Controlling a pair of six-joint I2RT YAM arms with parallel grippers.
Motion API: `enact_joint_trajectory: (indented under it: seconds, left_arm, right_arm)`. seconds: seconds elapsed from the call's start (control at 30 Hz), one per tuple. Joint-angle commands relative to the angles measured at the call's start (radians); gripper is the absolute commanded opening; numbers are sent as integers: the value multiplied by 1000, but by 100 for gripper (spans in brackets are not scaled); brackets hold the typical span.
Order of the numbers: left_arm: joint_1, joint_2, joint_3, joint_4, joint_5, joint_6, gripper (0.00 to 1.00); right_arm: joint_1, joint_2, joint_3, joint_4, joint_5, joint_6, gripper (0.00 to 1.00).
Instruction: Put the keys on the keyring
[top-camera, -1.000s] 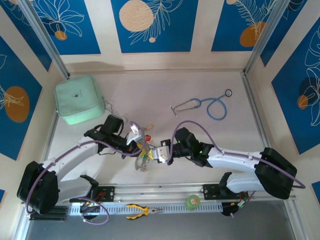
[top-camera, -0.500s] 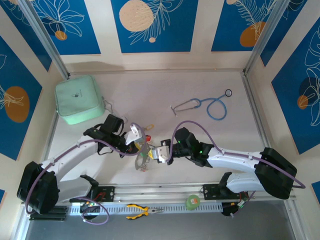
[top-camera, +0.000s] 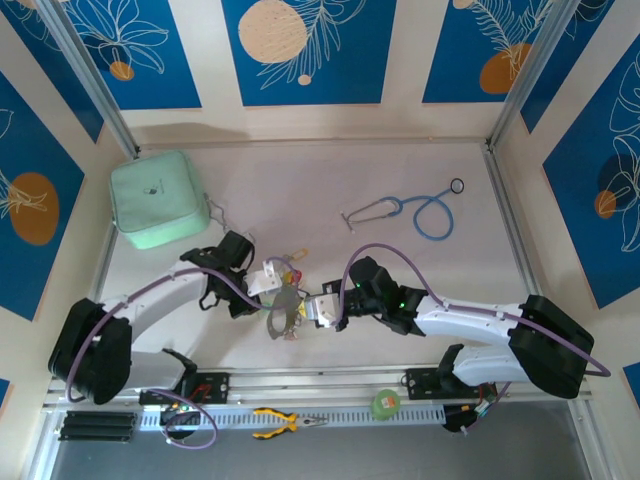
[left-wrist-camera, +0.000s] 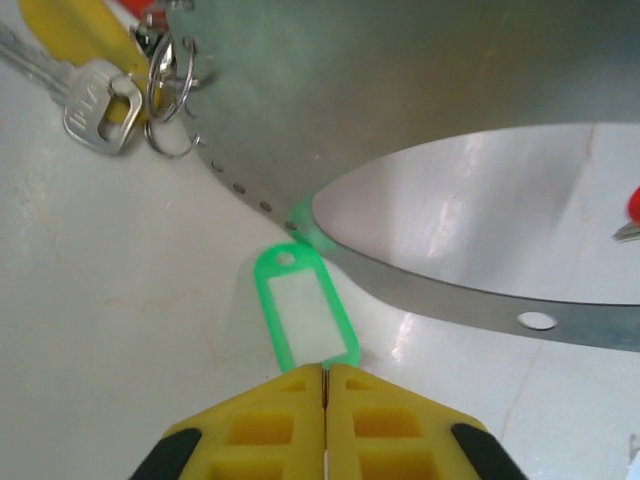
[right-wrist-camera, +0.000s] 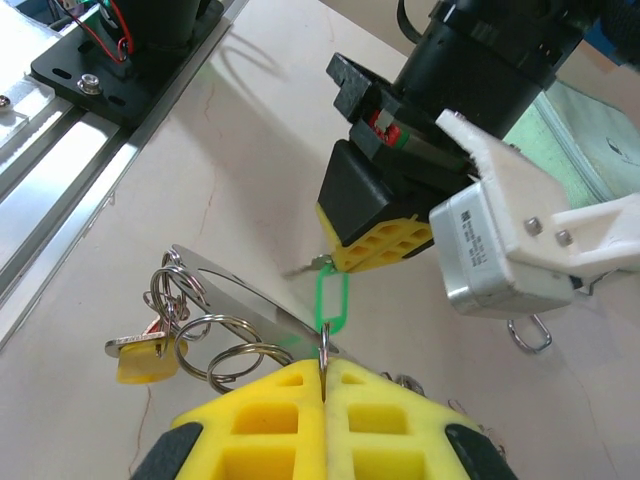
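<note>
My left gripper (left-wrist-camera: 325, 372) is starting to open at the near end of a green-tagged key; its green tag (left-wrist-camera: 305, 315) points away over the table. The keyring (left-wrist-camera: 440, 300), a flat silvery band with small holes, curves just beyond the tag. My right gripper (right-wrist-camera: 325, 368) is shut where the keyring (right-wrist-camera: 235, 290) meets its fingertips, on a thin ring. The left gripper (right-wrist-camera: 350, 262) faces it, close. A yellow-tagged key (right-wrist-camera: 140, 362) and loose split rings (right-wrist-camera: 225, 355) hang on the band. From above, both grippers (top-camera: 285, 288) (top-camera: 308, 310) meet over the keyring (top-camera: 280, 320).
A mint-green pouch (top-camera: 155, 198) sits at the back left and a blue stethoscope (top-camera: 425, 212) at the back right. Yellow-handled pliers (top-camera: 285, 422) and a green roll (top-camera: 385, 403) lie on the rail by the arm bases.
The left arm has lowered its gripper toward the table and drawn it slightly away from the right gripper. The right arm has held still.
</note>
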Motion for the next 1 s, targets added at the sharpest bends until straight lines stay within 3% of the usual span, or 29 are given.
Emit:
enact_joint_trajectory:
  seconds: [0.0,0.07,0.2,0.37,0.43,0.53,0.7,0.97]
  left_arm:
    - [1,4,17,18,-52,-11,34]
    - [2,-22,16,22,-59,-4,43]
    - [8,-126,22,12,-3,23,48]
    - [5,-314,-13,73,281,95,49]
    - [-2,-401,-59,175,414,102,48]
    - [-11,-468,-126,319,504,98,44]
    - [-30,-468,-165,353,524,167,41]
    - [-106,-416,-202,439,437,212,38]
  right_arm:
    - [10,-6,-9,-7,-2,-15,0]
    - [11,-11,-7,-13,-4,-18,0]
    - [11,-7,-4,-16,-5,-18,0]
    - [13,10,5,-22,-8,-16,0]
    - [12,17,10,-27,-12,-16,0]
    - [10,26,25,-33,-23,-7,0]
    - [11,30,35,-19,-30,16,0]
    - [8,38,35,10,-31,65,0]
